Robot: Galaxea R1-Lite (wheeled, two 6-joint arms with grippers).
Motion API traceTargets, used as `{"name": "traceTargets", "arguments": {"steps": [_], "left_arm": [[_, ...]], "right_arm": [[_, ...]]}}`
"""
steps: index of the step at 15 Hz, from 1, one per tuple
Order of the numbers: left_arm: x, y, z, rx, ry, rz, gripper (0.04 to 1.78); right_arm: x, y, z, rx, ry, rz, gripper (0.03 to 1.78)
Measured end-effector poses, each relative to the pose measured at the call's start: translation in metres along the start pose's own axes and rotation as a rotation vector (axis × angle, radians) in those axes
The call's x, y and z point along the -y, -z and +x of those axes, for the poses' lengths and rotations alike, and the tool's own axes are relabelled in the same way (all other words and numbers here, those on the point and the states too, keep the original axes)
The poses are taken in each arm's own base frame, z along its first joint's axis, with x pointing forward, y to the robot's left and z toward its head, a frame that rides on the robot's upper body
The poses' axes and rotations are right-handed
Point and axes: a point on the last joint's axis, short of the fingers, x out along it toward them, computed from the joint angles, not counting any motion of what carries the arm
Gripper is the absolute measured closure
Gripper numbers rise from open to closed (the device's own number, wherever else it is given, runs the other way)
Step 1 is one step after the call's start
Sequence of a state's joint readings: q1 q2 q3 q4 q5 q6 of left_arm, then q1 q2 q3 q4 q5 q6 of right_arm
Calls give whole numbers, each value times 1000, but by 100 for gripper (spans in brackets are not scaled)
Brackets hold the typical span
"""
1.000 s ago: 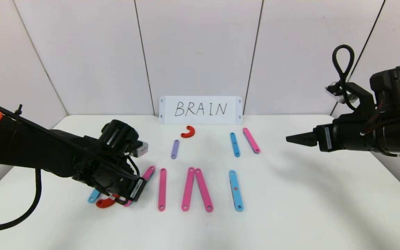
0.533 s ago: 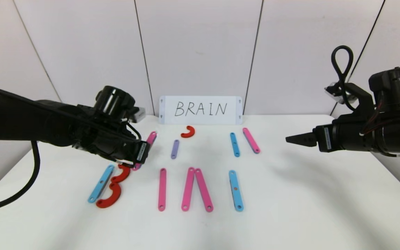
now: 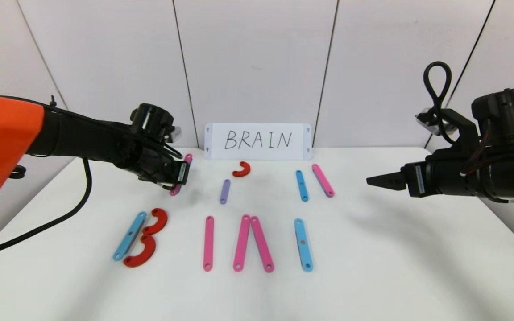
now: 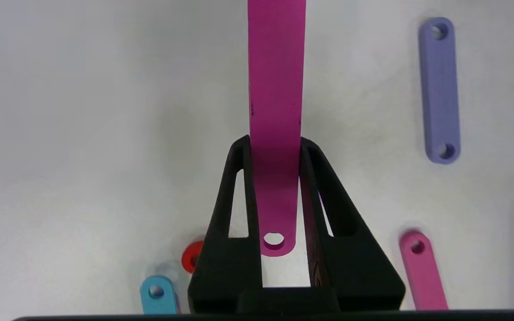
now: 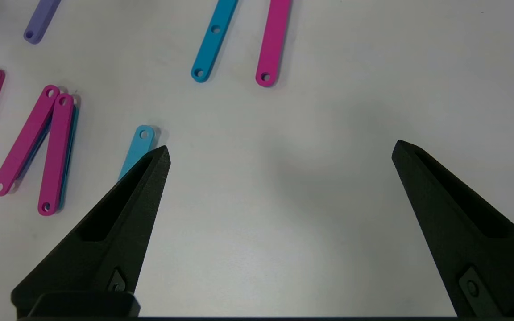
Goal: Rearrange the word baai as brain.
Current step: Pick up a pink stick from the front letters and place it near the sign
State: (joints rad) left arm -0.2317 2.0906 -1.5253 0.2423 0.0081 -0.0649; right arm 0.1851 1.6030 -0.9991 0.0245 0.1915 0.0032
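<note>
- left pincer [image 3: 177, 177]: clamped around the middle of a pink strip [image 3: 181, 176], held above the far left of the surface [image 3: 373, 267]; the strip's long axis runs straight out from the jaws.
- purple strip [image 3: 225, 191] and red curve [image 3: 242, 169]: just to the robot's right of the held strip, left arm nearer (likely the r's site).
- word [image 3: 212, 240]: flat holed pieces in a near row.
- right pincer [image 3: 375, 180]: spread wide, idle.

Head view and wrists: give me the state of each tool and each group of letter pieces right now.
left tool: shut on pink strip, held above the table.
right tool: open, empty, off to the right.
blue strip with two red curves: flat, forming a B.
purple strip and small red curve: flat, apart.
pink pair: flat, tops meeting.
</note>
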Motion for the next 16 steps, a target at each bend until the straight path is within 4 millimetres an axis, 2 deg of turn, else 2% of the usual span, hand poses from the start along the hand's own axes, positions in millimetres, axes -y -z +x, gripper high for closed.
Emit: {"name": "traceTargets", "arguments": {"steps": [3, 8, 16], "left_arm": [[-13, -2, 23, -15, -22, -22, 152], [-22, 1, 44, -38, -50, -37, 152], [-24, -4, 38, -25, -124, -153, 152]], "right_arm": [[0, 1, 0, -2, 0, 1, 7], [0, 2, 0, -4, 0, 2, 7], [0, 2, 0, -6, -1, 0, 7]]}}
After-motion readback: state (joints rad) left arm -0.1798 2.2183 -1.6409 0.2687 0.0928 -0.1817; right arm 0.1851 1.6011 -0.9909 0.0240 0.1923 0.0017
